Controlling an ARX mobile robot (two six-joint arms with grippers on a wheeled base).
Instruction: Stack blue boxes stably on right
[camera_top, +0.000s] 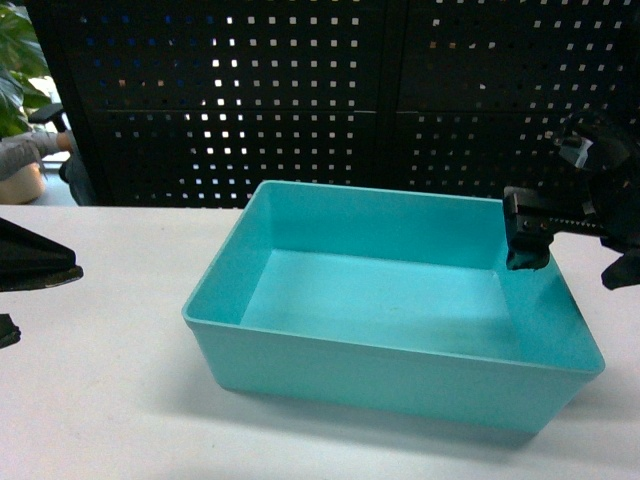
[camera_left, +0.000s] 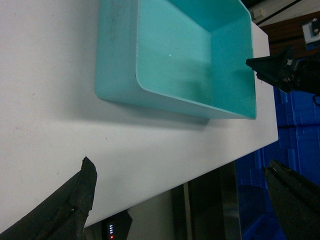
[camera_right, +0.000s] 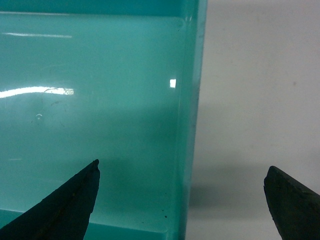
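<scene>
Head view: One turquoise tub (camera_top: 400, 305) is seen standing open side up on the white worktop (camera_top: 90, 400), in front of a black perforated panel (camera_top: 300, 90). The right hand (camera_top: 570, 245) is held at the tub's far right corner, one finger inside the right wall and the other outside it, so that the wall lies between them; this is judged to be a set-up for gripping that wall. The left hand (camera_top: 20, 290) is kept at the left edge, well apart from the tub, and its opening cannot be judged here.

Left wrist view: The left hand (camera_left: 185, 200) is shown with its fingers spread wide and nothing between them, hanging over bare worktop near the tub (camera_left: 180, 55). The right hand (camera_left: 280, 70) is seen at the tub's far wall. Dark blue crates (camera_left: 295, 120) are noted beyond the worktop edge, past that same wall.

Right wrist view: The right hand (camera_right: 182, 200) is shown with its fingers apart, straddling the tub's wall (camera_right: 192, 100) without touching it; no grip is yet made.

The tub is smooth, glossy plastic with tapered walls, rounded corners and a flat outward rim. It is empty. Faint scuffs are recorded on its floor. No second tub is visible in any view.
</scene>
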